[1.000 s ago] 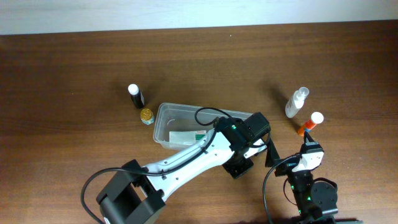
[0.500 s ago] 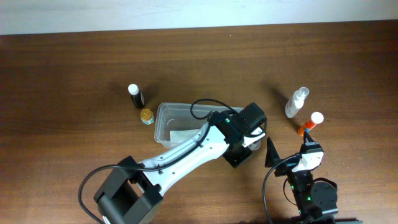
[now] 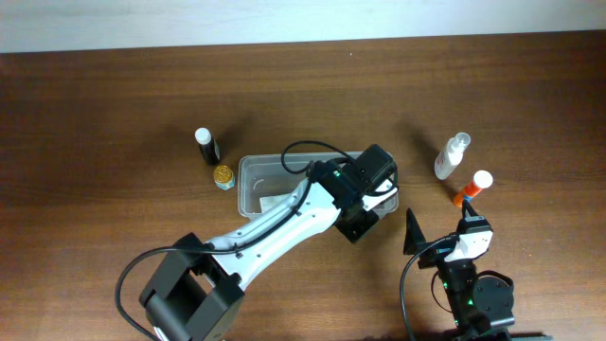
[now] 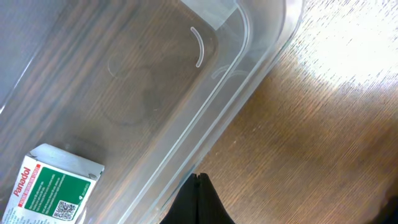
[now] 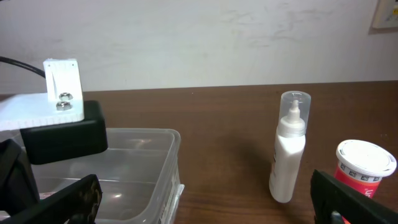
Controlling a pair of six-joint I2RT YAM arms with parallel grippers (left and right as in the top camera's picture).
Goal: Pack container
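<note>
Wooden table [image 3: 95, 114] carries the container [image 3: 260, 163], long axis left-right; left gripper [image 4: 198, 199] closed over it, right gripper [image 5: 207, 200] spread.

Container [image 4: 205, 99] clear glossy plastic; table [image 4: 323, 124] grained wood

Robot lab: wooden table [image 3: 95, 114], plain wall [image 5: 186, 37]

Count taken on one surface [image 3: 95, 95].

Containers: one container [image 3: 248, 169], clear plastic.

Boxes: one box [image 4: 53, 186], green and white, printed.

Bottles: four, no two of a kind. One dark bottle [image 3: 206, 146] with a white cap. One gold-capped bottle [image 3: 222, 176], the smallest. One spray bottle [image 3: 452, 156], white with a clear cover. One orange bottle [image 3: 472, 189] with a white cap.

Arms: two, namely the left arm [image 3: 284, 227] and the right arm [image 3: 469, 284].

Loose items in total: six.
</note>
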